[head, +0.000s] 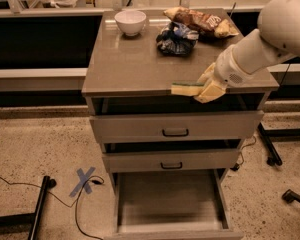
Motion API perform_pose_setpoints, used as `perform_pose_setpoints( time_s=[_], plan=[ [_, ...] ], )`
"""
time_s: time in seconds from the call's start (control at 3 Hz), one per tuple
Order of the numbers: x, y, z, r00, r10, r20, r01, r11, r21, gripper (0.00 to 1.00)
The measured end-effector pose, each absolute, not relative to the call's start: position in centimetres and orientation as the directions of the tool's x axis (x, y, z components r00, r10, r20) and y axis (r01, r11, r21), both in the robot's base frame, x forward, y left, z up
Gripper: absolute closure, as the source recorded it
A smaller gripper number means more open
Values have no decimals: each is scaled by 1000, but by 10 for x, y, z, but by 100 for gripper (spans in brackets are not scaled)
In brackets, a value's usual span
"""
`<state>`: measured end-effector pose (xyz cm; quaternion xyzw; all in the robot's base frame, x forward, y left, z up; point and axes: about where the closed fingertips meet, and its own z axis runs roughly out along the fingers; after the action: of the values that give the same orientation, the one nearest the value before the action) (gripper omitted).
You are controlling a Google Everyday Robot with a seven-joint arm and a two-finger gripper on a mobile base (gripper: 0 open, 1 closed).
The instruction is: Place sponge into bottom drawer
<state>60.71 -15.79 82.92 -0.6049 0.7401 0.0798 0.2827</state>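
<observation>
The tool (206,87) hangs at the front edge of the tabletop (130,69), about five o'clock. Its pale fingers are closed on the right end of the sponge (185,88), which sticks out toward nine o'clock with its green side up, right over the lip.

From where I stand the hold looks thin: only one end is pinched, and soft foam could bend and slip free on the way down. The top drawer (140,128) and middle drawer (135,161) both stand slightly out from the cabinet, so a straight drop could clip their fronts. The bottom drawer (170,199) is pulled out much farther, at six o'clock, bare grey inside. I reckon the thick white arm (270,34) has to swing outward first, and a release from too high could bounce the sponge onto the floor (35,149).

Farther back on the tabletop, a white bowl (130,21) sits at eleven o'clock and some snack bags (200,20) at one. On the speckled floor at eight o'clock there's a blue tape cross (85,180) with a black cable (77,209) beside it.
</observation>
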Motion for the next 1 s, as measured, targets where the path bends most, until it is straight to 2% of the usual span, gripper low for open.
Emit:
perform_pose_setpoints(
  time_s=[0.33,0.67,1.0],
  plan=[
    [582,-161,863,-89,-835,-542,-926,270,-263,100],
    [543,-183,889,-137,-833,-536,-893,338,-297,100],
    [498,-221,837,-334,-759,-559,-862,485,-144,100]
  ],
)
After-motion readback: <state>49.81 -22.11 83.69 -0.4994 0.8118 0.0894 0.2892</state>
